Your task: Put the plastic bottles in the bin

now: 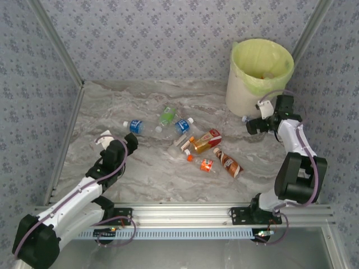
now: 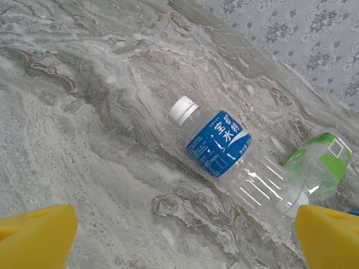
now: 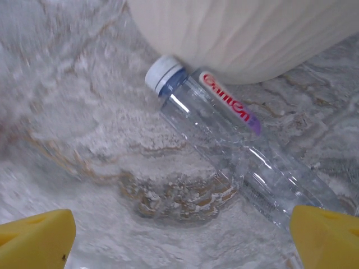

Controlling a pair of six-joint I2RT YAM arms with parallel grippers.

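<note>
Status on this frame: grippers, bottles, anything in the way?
Left gripper open, aimed at blue-label bottle. Right gripper open, aimed at clear bottle, cap against bin. Green-label bottle close by blue one's base.

The bin (image 1: pixel 259 78) stands at the far right corner of the table (image 1: pixel 140 179). One bottle (image 3: pixel 224 129) lies on the table before the bin, its cap against the bin's base. The other bottles (image 1: pixel 190 140) lie on their sides in a loose cluster at the table's centre, left of the bin. The leftmost bottle (image 2: pixel 216 143) lies at the cluster's far left. A second bottle (image 2: pixel 322 162) lies just beside its base end, to the right.
</note>
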